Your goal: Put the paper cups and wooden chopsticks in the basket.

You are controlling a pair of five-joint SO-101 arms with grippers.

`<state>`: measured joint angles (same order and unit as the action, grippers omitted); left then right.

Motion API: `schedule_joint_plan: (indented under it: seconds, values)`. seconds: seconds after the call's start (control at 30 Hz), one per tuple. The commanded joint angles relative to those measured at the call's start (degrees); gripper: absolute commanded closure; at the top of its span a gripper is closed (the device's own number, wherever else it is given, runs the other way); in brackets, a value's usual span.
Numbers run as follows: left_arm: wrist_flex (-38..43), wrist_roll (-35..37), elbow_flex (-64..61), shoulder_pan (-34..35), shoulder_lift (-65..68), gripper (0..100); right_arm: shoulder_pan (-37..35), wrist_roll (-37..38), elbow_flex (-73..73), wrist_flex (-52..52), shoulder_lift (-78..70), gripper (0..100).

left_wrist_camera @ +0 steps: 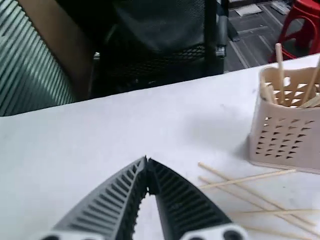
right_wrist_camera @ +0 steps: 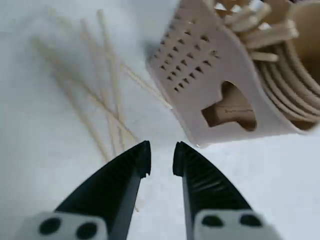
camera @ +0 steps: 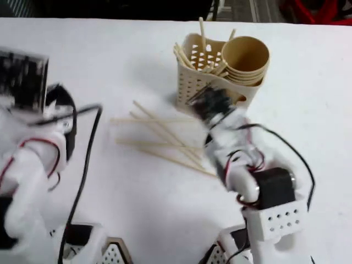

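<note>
A beige perforated basket [camera: 190, 82] stands at the table's far middle. It holds stacked paper cups [camera: 245, 58] and several upright wooden chopsticks [camera: 202, 33]. Several loose chopsticks [camera: 165, 140] lie crossed on the table just in front of it. My right gripper [camera: 204, 102] hovers at the basket's near side, above the loose sticks' right ends. In its wrist view the right gripper [right_wrist_camera: 160, 159] is open a little and empty, with the basket [right_wrist_camera: 210, 85], cups [right_wrist_camera: 300, 65] and loose chopsticks [right_wrist_camera: 95, 105] ahead. My left gripper [left_wrist_camera: 148, 161] is shut and empty, far left of the basket [left_wrist_camera: 285, 130].
The white table [camera: 137, 209] has bare room at the front and left. A black cable [camera: 82, 176] trails from the left arm [camera: 33, 159]. Beyond the far edge are a black chair [left_wrist_camera: 160, 45] and a red stool [left_wrist_camera: 302, 20].
</note>
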<state>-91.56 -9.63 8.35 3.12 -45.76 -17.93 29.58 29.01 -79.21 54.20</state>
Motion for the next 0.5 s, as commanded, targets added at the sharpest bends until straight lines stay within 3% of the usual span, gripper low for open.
schedule_joint_plan:
  seconds: [0.0,0.23,0.47]
  values:
    - [11.7,-0.3,-25.3,3.6,-16.0,98,-8.0,2.5,-2.3,-2.9,0.4,90.8]
    - [25.6,-0.5,-56.6,8.7,-38.1,98,-12.5,2.5,-2.6,-3.1,-13.2,91.0]
    - [29.9,-0.6,-74.2,11.2,-53.1,98,-15.9,2.7,-2.7,3.7,-25.7,90.8]
